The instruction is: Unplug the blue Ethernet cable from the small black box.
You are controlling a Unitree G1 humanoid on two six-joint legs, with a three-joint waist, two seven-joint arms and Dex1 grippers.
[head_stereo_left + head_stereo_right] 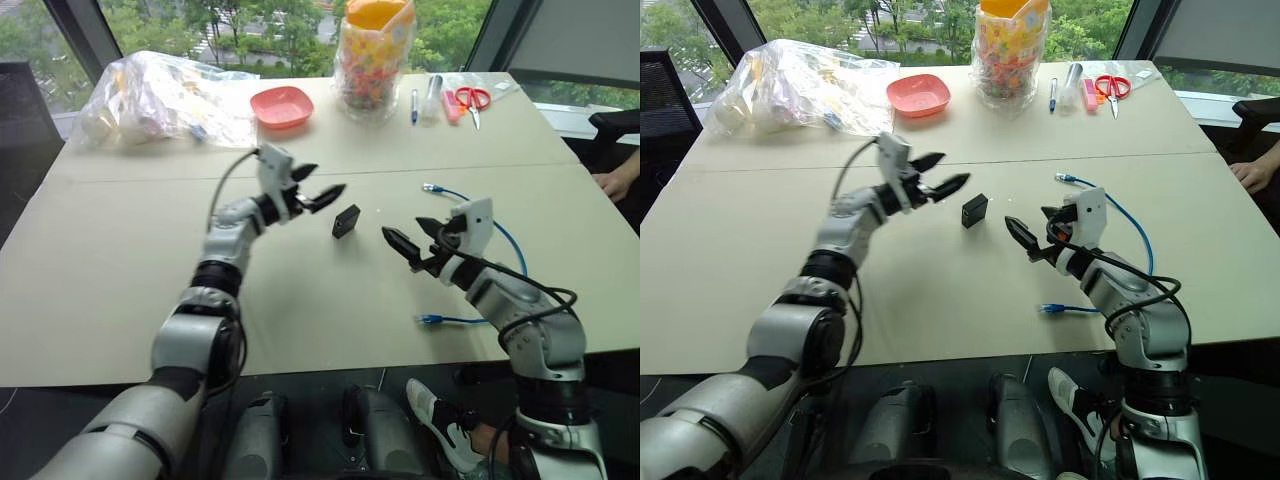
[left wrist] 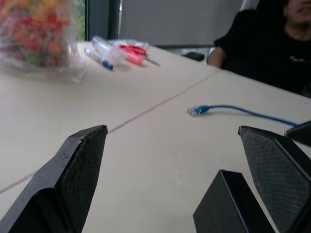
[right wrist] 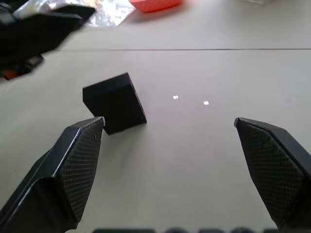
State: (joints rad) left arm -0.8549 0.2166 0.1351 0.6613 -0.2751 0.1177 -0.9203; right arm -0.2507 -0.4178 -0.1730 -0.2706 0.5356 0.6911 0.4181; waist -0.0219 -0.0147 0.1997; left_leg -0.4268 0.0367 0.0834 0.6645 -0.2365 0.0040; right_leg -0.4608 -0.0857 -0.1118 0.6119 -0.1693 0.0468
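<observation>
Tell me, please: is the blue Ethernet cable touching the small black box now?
Apart. In the left eye view the small black box sits alone between the grippers, with bare table between it and the blue Ethernet cable, whose two plugs both lie free.

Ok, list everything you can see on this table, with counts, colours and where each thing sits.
Matte black plastic box: one, black, table centre, between the pincers, unplugged.
Thin blue Ethernet cable: one, blue, robot's right side, both plugs lying free on the table.
Salmon-pink plastic bowl: one, far side, left of centre.
Clear crumpled plastic bag: one, far left corner.
Clear tub of multicoloured pieces with orange lid: one, far centre.
Blue pen: one, right of the tub.
Red-handled scissors: one, far right.
Person's hand: one, right table edge.
Left pincer: open, above the table left of the box.
Right pincer: open, right of the box.
</observation>
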